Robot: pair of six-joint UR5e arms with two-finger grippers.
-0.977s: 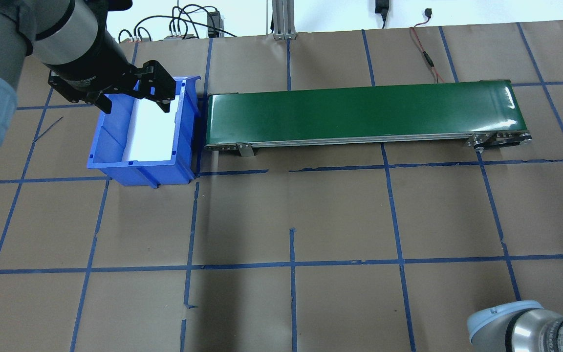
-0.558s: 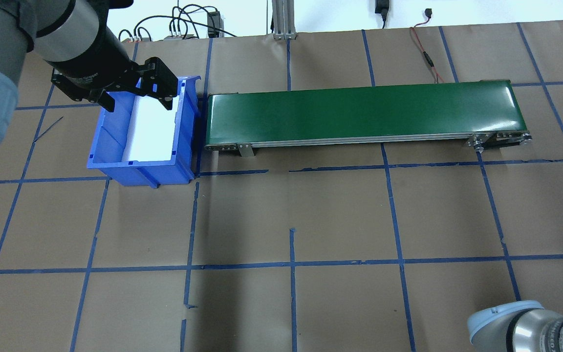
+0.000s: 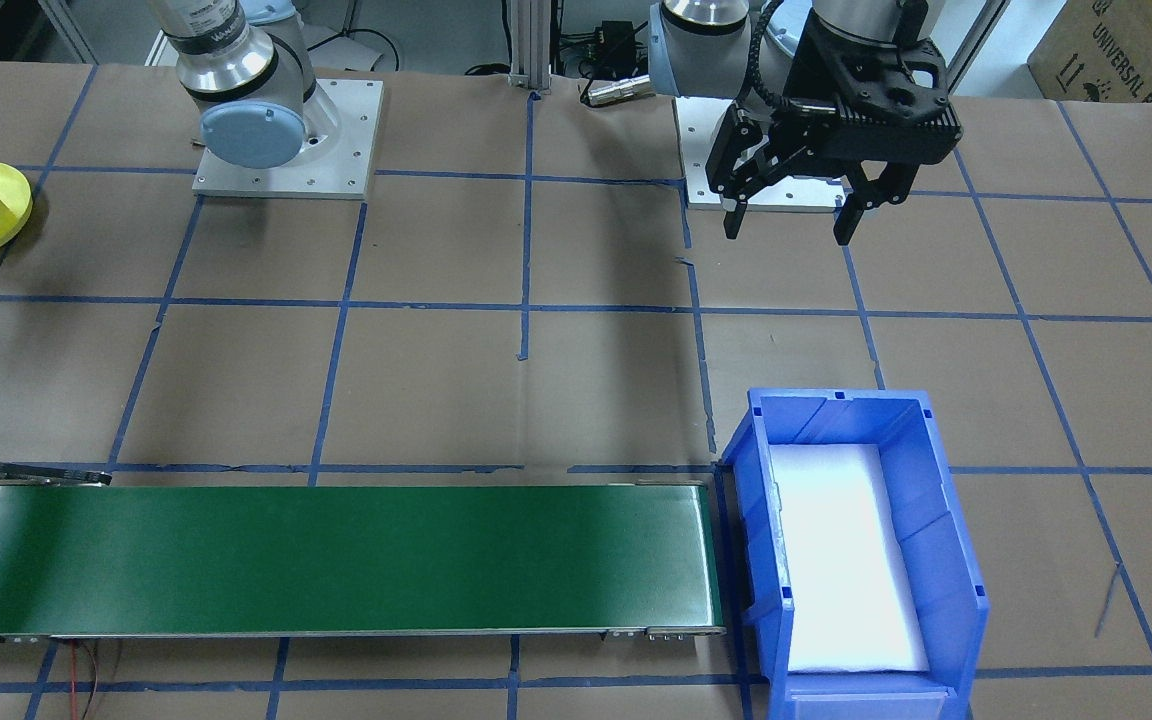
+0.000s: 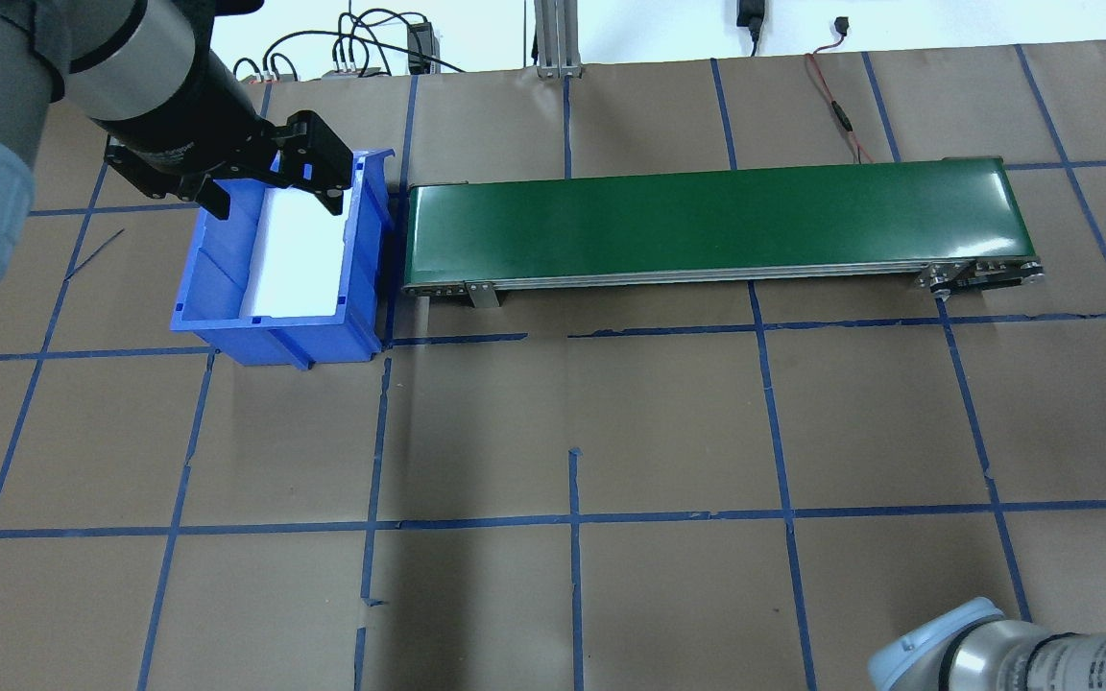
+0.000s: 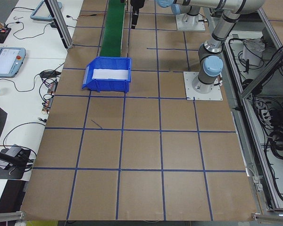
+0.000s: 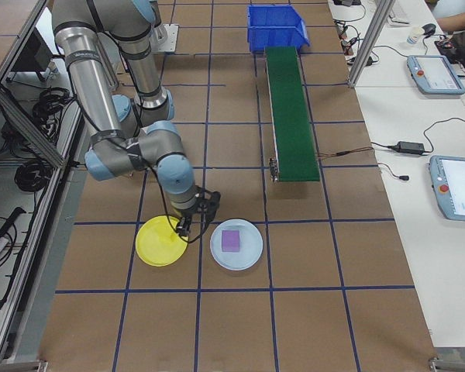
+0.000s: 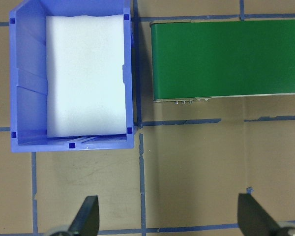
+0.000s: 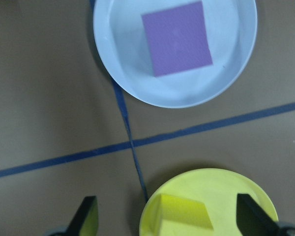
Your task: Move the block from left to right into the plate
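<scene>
**With the yellow block in its plate, a careless retreat is the risk**

While the right gripper [image 8: 164,223] hangs released, jaws spread wide and holding nothing, the yellow foam block [image 8: 181,211] lies directly beneath it inside the round bright-yellow plate [image 8: 226,189]. Beyond it sits a pale-blue round plate [image 8: 118,59] carrying a purple square block [image 8: 177,37]. Any sideways drift while low could catch the plate's rim and shove it along the tabletop. Across the tabletop, the left gripper [image 3: 798,215] is spread open too, the blue plastic bin [image 7: 19,88] ahead of it.

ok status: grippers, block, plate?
Left gripper open, empty, short of the blue bin. Right gripper open over the yellow plate. Yellow block in plate. Nothing in the way.
</scene>
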